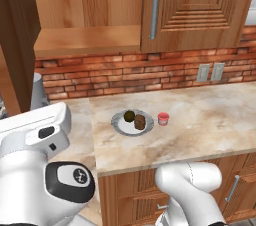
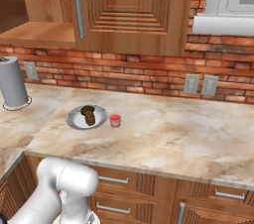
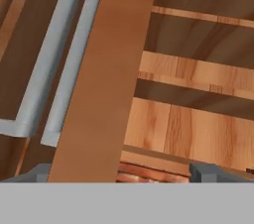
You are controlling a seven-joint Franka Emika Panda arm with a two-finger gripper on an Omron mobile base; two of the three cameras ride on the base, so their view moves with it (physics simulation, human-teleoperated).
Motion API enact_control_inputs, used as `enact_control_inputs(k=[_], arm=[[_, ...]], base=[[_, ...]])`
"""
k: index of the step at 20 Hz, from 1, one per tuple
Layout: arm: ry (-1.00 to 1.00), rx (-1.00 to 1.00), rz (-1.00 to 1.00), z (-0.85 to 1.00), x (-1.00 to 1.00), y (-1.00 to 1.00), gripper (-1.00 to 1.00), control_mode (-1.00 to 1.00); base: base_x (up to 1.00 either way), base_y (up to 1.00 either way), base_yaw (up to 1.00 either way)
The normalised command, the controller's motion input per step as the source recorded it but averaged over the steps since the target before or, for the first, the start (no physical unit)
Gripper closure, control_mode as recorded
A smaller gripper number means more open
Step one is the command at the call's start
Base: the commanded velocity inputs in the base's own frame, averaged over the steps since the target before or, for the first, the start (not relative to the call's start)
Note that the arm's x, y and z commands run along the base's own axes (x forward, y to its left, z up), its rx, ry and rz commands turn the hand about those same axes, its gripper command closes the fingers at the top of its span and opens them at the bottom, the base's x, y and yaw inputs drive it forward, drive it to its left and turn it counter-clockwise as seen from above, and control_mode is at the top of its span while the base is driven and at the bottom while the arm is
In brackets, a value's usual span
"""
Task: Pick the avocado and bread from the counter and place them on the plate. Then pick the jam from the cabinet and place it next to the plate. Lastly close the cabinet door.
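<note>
While the cabinet point(image 1: 85, 25) stands open above the counter point(image 1: 200, 120), its door point(image 3: 99, 84) runs edge-on between the gripper's point(image 3: 121, 171) wide-open, empty tips; plate point(image 1: 120, 126) loaded, jam point(image 1: 163, 118) just beside it.

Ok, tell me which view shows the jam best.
The left base view: the jam sits close and unobstructed, just right of the plate. The right base view shows it about the same size, also beside the plate. The hand view looks at the cabinet instead.
</note>
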Motion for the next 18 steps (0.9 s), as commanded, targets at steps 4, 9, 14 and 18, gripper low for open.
enact_control_inputs(k=[4, 9, 14, 18], arm=[[0.03, 0.0, -0.16, -0.42, 0.97, -0.06, -1.0, -1.0], [0.02, 0.02, -0.25, -0.29, 0.67, -0.42, -1.0, -1.0], [0.0, 0.07, -0.2, -0.25, 0.67, -0.62, -1.0, -1.0], [0.0, 0.09, -0.16, -0.25, 0.75, -0.68, -1.0, -1.0]], base=[[0.0, 0.0, 0.0], [0.0, 0.0, 0.0], [0.0, 0.0, 0.0], [0.0, 0.0, 0.0]])
